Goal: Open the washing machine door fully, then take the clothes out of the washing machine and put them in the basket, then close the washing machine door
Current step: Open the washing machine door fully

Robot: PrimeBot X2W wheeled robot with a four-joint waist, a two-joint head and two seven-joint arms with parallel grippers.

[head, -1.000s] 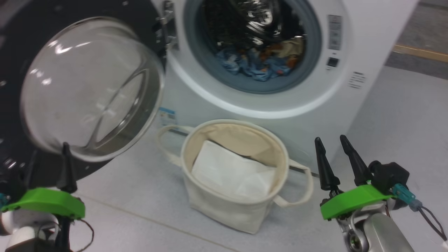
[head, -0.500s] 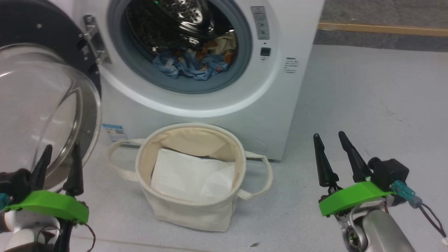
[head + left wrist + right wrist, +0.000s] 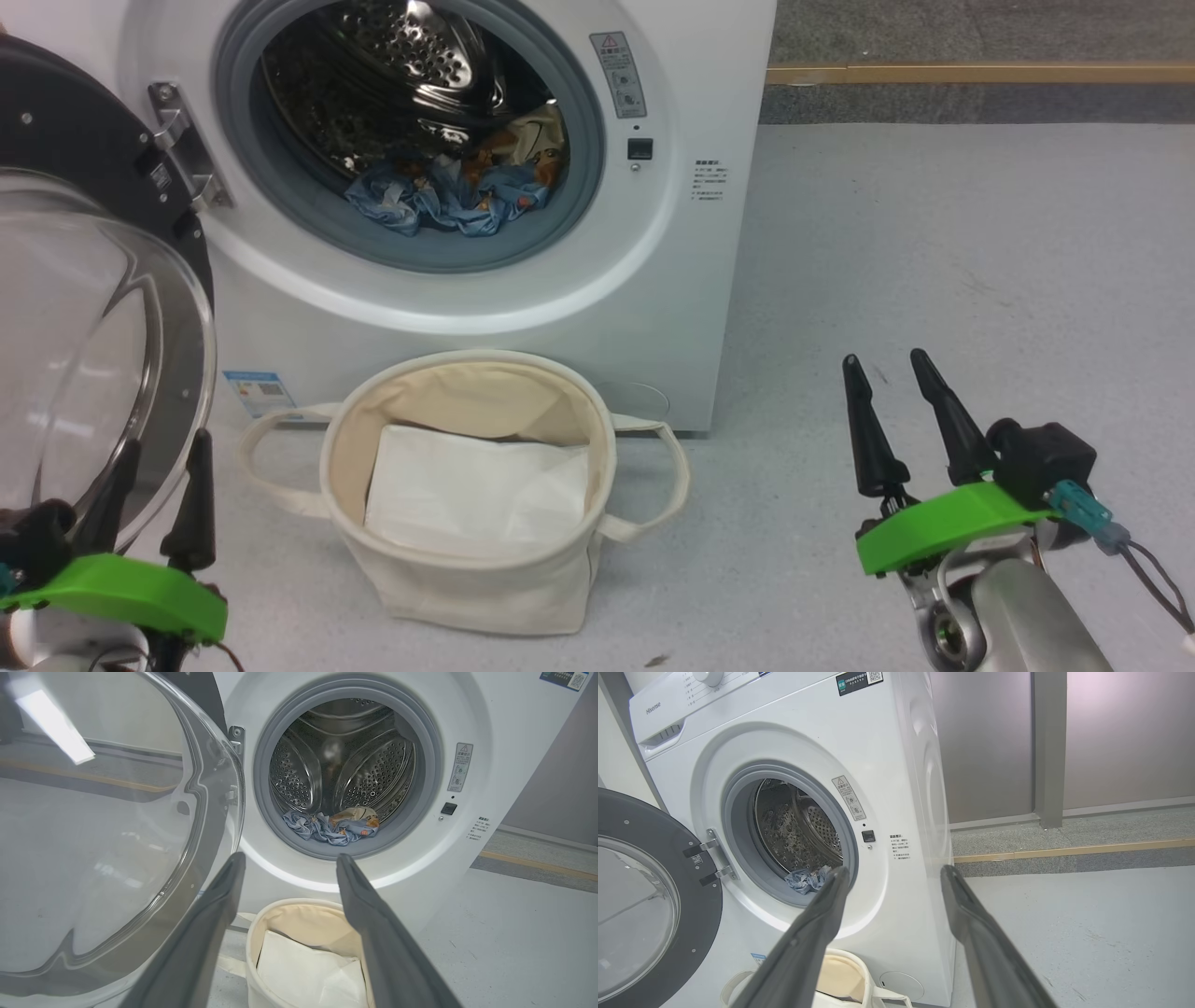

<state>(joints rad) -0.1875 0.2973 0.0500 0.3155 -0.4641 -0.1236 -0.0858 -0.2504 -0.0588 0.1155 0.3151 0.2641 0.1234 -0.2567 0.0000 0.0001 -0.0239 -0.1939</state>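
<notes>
1. Blue-and-cream clothes (image 3: 334,828) lie low in the washing machine (image 3: 467,709) opening, twelve o'clock from your left gripper (image 3: 290,856), heaped nine-to-three.
2. Both jaws apart, empty; right gripper (image 3: 884,357) sits farther off.

Pale grey floor (image 3: 934,233), grey wall panels (image 3: 985,742)

The washing machine (image 3: 523,308) is seen white w/ a grey rubber ring; its drum (image 3: 401,42) is silver, dotted w/ holes. The washing machine door (image 3: 84,140), at 9 o'clock, is rimmed glossy black round clear glass. The clothes (image 3: 448,196) are blue w/ orange prints, plus cream-yellow. The basket (image 3: 485,588) — cream — holds a white sheet (image 3: 476,490). A blue label (image 3: 257,392) is noted at 7 o'clock. Floor (image 3: 934,233): pale grey. On left gripper (image 3: 165,443) & right gripper (image 3: 885,359), black fingers and green mounts are seen.
</notes>
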